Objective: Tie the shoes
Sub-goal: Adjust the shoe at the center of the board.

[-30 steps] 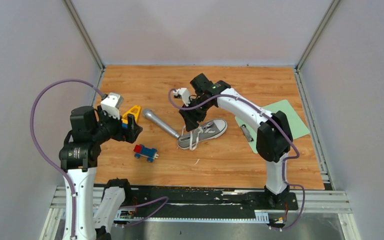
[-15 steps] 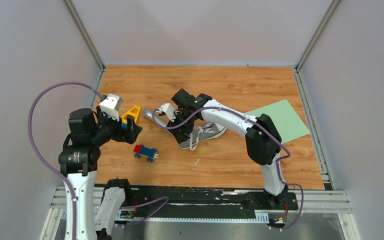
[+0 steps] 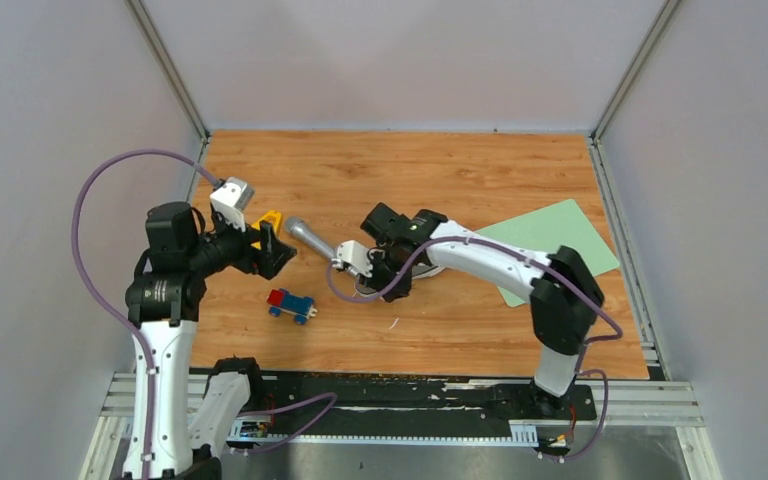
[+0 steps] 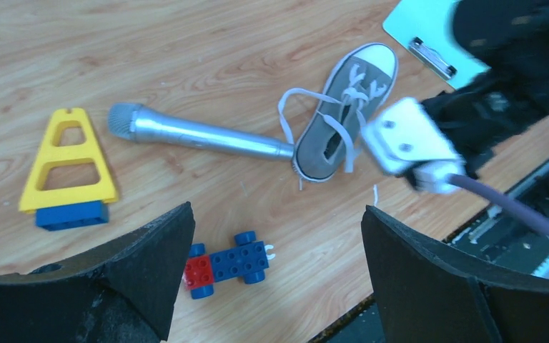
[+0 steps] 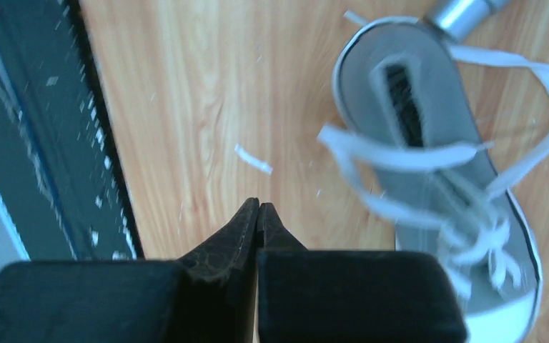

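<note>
Sneaker (image 4: 343,114) lies on its sole near the middle of the table (image 3: 380,170), its white laces (image 4: 292,107) loose and untied; a silver microphone (image 4: 200,136) ends just beside its heel, at 9 o'clock in the left wrist view; the right gripper (image 5: 258,214), jaws pressed together on nothing, has the sneaker at 2 o'clock; the left gripper (image 4: 275,271), jaws spread wide and empty, sits well apart near a block toy car (image 4: 225,263).
</note>
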